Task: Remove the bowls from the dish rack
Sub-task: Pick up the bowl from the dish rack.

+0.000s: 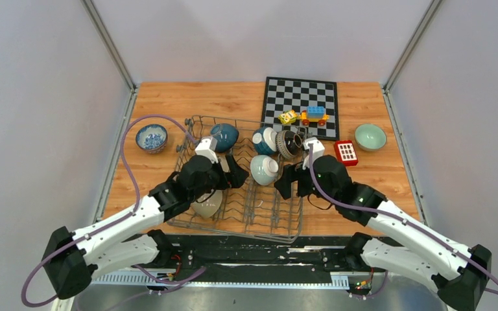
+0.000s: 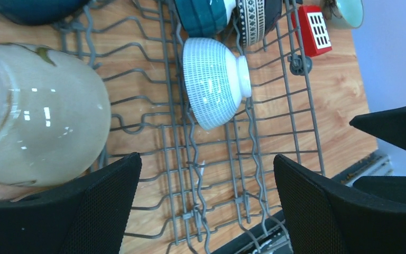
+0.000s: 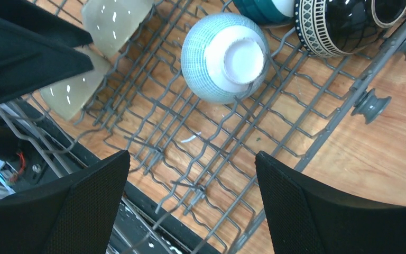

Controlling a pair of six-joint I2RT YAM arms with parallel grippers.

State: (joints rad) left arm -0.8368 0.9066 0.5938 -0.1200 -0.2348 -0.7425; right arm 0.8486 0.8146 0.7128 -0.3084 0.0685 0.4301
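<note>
The dish rack (image 1: pixel 269 210) is a grey wire frame with wavy prongs, sitting mid-table on the wood; 6 bowls show in it from above: a dark teal bowl (image 1: pixel 224 136) at its far left; a teal-and-white bowl (image 1: pixel 264 140) and a black bowl with a patterned band (image 1: pixel 289 144) on edge, side by side at the far right; a pale lined bowl (image 1: pixel 264 169) on its side just nearer than those 2, white foot showing; a glossy beige bowl (image 1: pixel 207 205) at the near left, partly covered by the left arm; a second beige one partly hidden behind the left gripper; 2 more stand upright on the table outside the rack, a blue-and-white patterned bowl (image 1: pixel 151 138) to the left and a pale green bowl (image 1: pixel 370 137) to the right. The left gripper (image 2: pixel 206 206) hangs over the rack between the near beige bowl and the lined bowl, jaws spread wide with nothing between them; the right gripper (image 3: pixel 190 206) hangs over the rack's right side, equally wide and empty. In the right wrist view 2 glossy beige bowls show beside the other arm's fingers; both wrist views cut the teal bowls off at the top edge.
</note>
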